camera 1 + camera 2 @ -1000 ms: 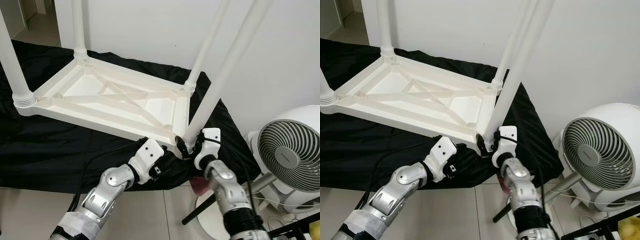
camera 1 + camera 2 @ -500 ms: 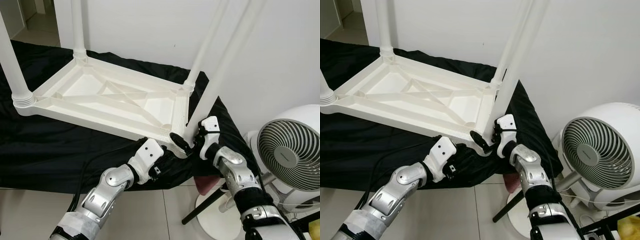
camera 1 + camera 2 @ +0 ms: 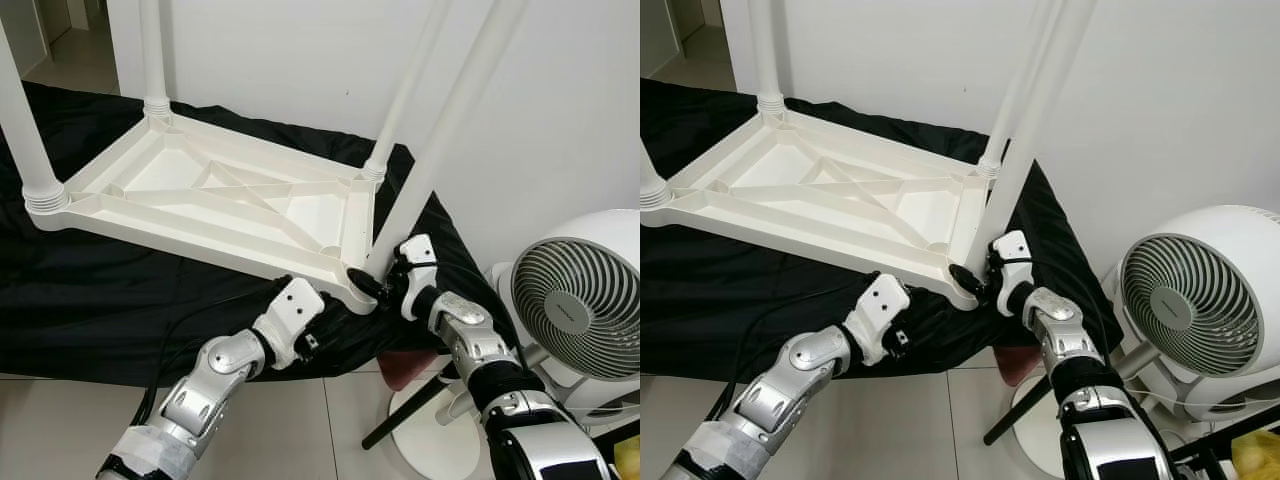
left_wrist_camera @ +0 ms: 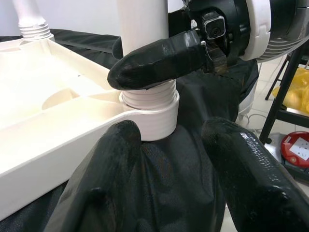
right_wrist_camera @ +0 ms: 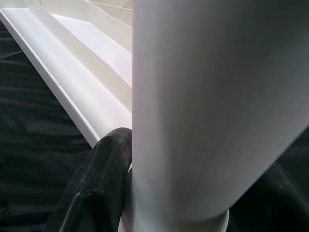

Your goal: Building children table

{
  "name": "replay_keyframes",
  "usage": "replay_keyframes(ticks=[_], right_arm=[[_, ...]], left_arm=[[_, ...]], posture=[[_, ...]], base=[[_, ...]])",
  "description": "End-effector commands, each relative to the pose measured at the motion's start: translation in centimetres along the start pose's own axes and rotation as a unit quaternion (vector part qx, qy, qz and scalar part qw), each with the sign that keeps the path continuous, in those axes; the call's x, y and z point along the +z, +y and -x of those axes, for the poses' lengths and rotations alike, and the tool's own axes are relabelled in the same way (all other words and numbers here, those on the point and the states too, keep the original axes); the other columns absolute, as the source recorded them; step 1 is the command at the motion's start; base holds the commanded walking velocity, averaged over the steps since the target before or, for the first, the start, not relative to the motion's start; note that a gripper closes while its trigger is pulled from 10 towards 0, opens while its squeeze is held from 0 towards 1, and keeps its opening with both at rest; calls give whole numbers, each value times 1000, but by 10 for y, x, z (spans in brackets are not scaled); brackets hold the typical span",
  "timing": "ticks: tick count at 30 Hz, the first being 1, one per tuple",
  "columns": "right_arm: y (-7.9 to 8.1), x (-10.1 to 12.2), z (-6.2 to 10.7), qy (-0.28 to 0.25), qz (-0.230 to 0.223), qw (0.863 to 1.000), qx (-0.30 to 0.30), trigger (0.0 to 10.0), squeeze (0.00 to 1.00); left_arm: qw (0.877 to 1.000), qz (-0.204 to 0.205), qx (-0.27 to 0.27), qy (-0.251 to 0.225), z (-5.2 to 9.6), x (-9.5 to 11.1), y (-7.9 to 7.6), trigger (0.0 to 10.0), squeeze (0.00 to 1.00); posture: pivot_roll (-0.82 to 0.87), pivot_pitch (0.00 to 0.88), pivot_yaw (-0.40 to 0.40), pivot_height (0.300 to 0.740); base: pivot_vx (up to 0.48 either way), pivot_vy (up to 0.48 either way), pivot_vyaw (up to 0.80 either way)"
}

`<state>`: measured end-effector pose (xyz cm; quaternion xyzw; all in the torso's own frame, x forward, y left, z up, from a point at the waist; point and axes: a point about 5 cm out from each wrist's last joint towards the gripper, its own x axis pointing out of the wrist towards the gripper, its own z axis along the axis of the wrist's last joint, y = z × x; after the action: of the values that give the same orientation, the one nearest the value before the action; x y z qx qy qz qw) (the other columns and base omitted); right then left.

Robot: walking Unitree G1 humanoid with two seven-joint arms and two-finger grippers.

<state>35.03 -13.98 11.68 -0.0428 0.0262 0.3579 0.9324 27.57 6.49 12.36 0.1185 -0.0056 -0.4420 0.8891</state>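
Four white legs now stand on the upturned children's table top (image 3: 215,205), which lies underside up on a black cloth (image 3: 90,300) so its corner sockets face upward and the legs can be screwed in from above. Three legs rise from the other corners; the fourth leg (image 3: 440,130) sits in the corner socket (image 4: 149,113) nearest the robot.

At that socket the right gripper (image 3: 385,288) is clamped around the base of the fourth leg, just above its threaded collar, one black finger (image 4: 154,63) wrapping the front of the tube and the other behind it. Holding low likely gives the best turning grip and keeps the thread lined up with the socket. Just below and in front of the same socket, the left gripper (image 4: 188,159) hovers just above the cloth with its fingers spread wide and nothing between them, seemingly placed to steady that corner.

From the socket, the fourth leg's long axis runs about straight up, much like the corner leg behind it. Some thread is visible above the socket rim, so I judge it not fully seated. A white fan (image 3: 575,310) stands on the floor, to the right of the socket.
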Motion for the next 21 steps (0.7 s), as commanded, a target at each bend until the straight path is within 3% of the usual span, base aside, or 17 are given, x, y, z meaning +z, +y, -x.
replay_keyframes(ticks=[1,2,3,8,11,17,21], right_arm=[[-2,-15,7,31,-12,999,-8,4980,0],[-3,-15,7,32,-11,999,-15,4980,0],[-3,-15,7,29,-16,999,-20,10000,0],[-2,-15,6,24,-25,999,-22,10000,0],[0,-18,6,20,-52,992,-111,10000,0],[9,-21,3,11,-77,986,-148,10000,0],[19,-23,1,2,-106,971,-216,10000,0]], left_arm=[[999,4,-39,-4,-2,2,-7,10000,0],[999,4,-40,-4,-2,2,-7,10000,0],[999,4,-40,-4,-2,2,-8,10000,0],[999,4,-41,-4,-2,2,-8,10000,0],[999,5,-44,-3,-2,2,-8,10000,0],[999,4,-46,-3,-4,2,-8,10000,0],[999,4,-50,-4,-6,3,-8,10000,0]], posture=[[139,5,-200,740],[139,5,-200,740],[133,7,-198,740],[133,7,-198,740],[121,10,-195,740],[113,6,-187,740],[107,3,-179,740]], base=[[0,0,0],[0,0,0],[0,0,0],[0,0,0],[0,0,0],[0,0,0],[0,0,0]])
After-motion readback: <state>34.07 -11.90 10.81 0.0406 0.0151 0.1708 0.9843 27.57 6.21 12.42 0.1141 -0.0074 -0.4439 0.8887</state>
